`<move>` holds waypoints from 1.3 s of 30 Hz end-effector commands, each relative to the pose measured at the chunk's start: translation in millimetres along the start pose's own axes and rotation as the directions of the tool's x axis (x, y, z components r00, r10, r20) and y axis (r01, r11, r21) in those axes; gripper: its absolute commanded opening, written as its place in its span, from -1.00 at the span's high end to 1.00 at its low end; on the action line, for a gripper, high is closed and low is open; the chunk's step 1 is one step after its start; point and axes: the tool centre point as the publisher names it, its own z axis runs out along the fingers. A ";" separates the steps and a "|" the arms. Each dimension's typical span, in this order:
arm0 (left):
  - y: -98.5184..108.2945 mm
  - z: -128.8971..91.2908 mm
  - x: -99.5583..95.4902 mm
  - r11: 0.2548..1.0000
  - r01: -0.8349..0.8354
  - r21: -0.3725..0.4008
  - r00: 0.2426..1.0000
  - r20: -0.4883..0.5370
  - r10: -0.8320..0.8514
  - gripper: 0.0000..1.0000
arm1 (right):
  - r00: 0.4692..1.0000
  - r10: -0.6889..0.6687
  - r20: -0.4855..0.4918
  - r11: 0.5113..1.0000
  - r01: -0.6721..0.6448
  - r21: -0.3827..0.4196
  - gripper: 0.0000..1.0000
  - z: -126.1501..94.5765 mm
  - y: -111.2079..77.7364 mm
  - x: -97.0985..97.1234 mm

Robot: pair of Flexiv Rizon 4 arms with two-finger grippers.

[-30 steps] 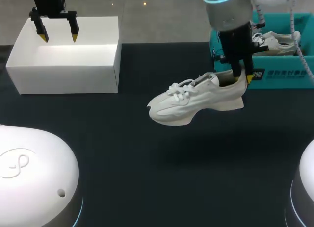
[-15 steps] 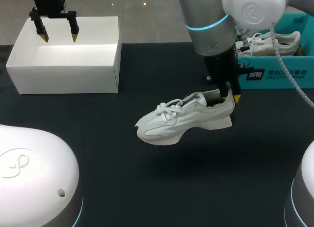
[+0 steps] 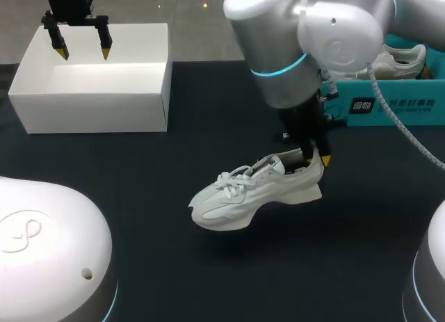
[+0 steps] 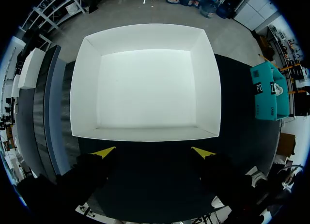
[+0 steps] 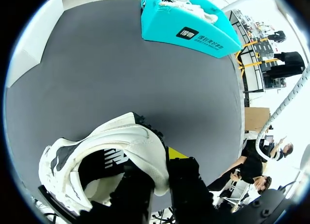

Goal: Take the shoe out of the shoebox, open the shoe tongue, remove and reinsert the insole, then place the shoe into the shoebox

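Well apart: shoe [image 3: 250, 193], teal shoebox [image 3: 398, 108], white box [image 3: 90, 112]

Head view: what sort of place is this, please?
Probably a robot test bench in a lab: on a dark table, the right hand is shut on the heel of a white sneaker, the open left hand hangs over a white box, and a teal shoebox stands behind.

A robotics lab: left arm [image 3: 69, 5] and right arm [image 3: 292, 58] over a dark table [image 3: 208, 266], white box [image 3: 97, 110] upper left, teal shoebox [image 3: 400, 108] upper right.
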 end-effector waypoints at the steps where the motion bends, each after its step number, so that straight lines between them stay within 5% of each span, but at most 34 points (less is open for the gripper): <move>1: 0.1 0.0 -0.3 1.000 0.000 0.000 1.000 0.000 0.000 -1.00 | 1.000 -0.005 0.010 1.000 0.005 -0.002 1.00 22.8 0.1 14.6; 23: 0.1 0.0 -0.3 1.000 0.000 0.000 1.000 0.000 0.000 -1.00 | 1.000 0.005 -0.017 1.000 -0.005 0.030 1.00 76.7 2.5 45.7; 24: 0.1 0.0 -0.3 1.000 0.000 0.000 1.000 0.000 0.000 -1.00 | 1.000 0.010 -0.016 1.000 -0.009 0.029 0.35 75.3 2.1 45.0; 25: 0.1 0.0 -0.3 1.000 0.000 0.000 1.000 0.000 0.000 -1.00 | 1.000 0.011 -0.015 1.000 -0.010 0.030 -0.83 73.6 1.7 44.4; 26: 0.1 0.0 -0.3 1.000 0.000 0.000 1.000 0.000 0.000 -1.00 | 1.000 0.012 -0.013 0.999 -0.012 0.031 -1.00 71.6 1.2 43.6; 34: 0.1 0.0 -0.3 1.000 0.000 0.000 1.000 0.000 0.000 -1.00 | 0.998 -0.014 -0.058 1.000 0.013 -0.018 -1.00 43.2 -1.3 33.9; 39: 0.1 0.0 -0.3 1.000 0.000 0.000 1.000 0.000 0.000 -1.00 | 0.983 -0.119 -0.137 0.986 0.101 -0.131 -1.00 18.2 1.8 20.8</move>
